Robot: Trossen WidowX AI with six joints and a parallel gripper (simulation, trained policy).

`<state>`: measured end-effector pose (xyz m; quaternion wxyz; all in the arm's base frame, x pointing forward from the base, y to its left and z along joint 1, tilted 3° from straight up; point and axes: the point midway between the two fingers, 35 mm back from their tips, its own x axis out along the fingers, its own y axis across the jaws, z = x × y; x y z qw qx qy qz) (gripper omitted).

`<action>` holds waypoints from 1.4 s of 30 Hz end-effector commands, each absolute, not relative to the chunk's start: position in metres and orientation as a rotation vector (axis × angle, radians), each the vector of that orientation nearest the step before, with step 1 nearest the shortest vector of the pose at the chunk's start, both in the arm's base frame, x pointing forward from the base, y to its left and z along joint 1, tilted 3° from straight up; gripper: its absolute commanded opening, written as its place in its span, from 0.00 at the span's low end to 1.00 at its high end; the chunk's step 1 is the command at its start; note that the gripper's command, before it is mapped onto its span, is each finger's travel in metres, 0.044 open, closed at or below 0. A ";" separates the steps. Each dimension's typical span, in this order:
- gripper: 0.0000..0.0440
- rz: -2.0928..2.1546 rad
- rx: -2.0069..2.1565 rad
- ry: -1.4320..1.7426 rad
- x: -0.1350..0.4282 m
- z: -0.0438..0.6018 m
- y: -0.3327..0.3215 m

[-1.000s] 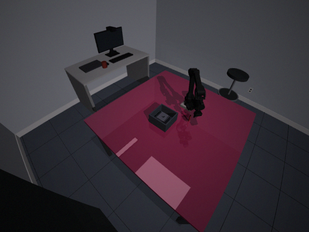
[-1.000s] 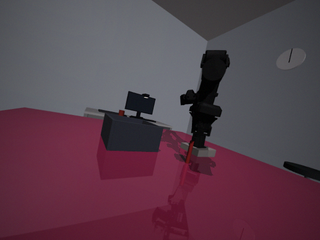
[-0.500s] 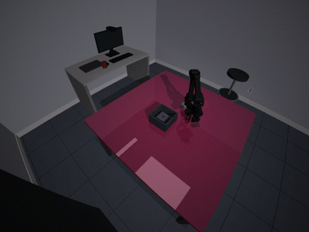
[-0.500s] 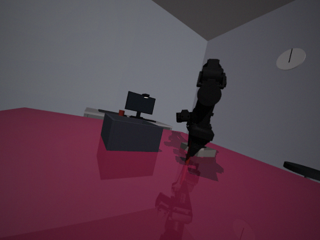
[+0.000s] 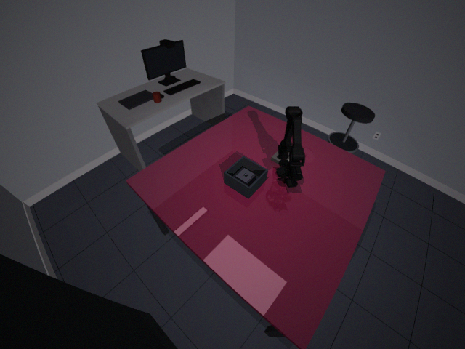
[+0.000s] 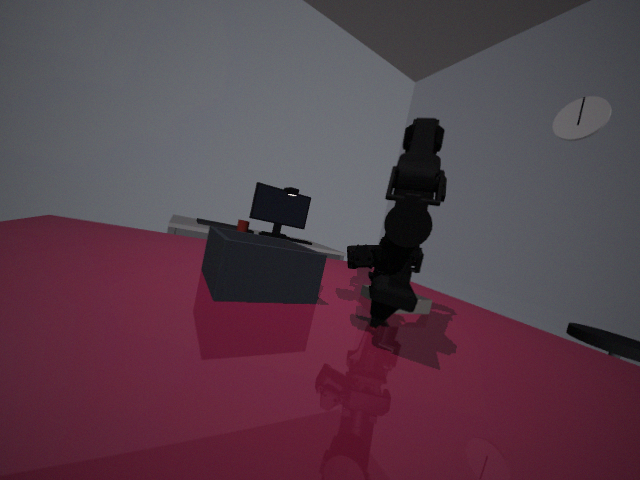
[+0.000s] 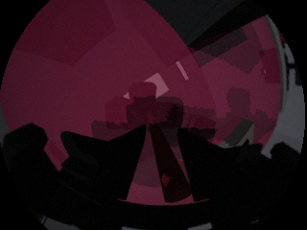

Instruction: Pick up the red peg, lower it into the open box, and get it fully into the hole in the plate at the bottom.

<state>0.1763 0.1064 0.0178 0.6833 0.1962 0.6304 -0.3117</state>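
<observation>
jaws part open, red peg between their edges, room beside it.

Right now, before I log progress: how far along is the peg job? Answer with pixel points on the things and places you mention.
Done: the gripper (image 5: pixel 285 179) (image 6: pixel 378 322) (image 7: pixel 162 128) is low, the red peg (image 7: pixel 168 163) between its fingers.
In hand: the grasp; whether it is firm, I can't tell.
Left: lifting, carrying and inserting; the gripper is beside the open box (image 5: pixel 235 186) (image 6: pixel 268 271), whose plate (image 5: pixel 240 174) has no peg in it.

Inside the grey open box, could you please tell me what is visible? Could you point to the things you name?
A plate (image 5: pixel 240 172) with a hole near its middle lies at the bottom of the open box (image 5: pixel 234 185) (image 6: pixel 268 271). The near walls hide part of the floor.
</observation>
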 end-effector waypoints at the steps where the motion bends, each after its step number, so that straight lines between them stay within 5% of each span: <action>1: 0.14 -0.719 0.426 1.421 0.175 0.015 0.104; 4: 0.00 -0.742 0.409 1.427 0.173 0.014 0.101; 42: 0.00 -0.890 0.544 1.034 0.257 0.153 0.010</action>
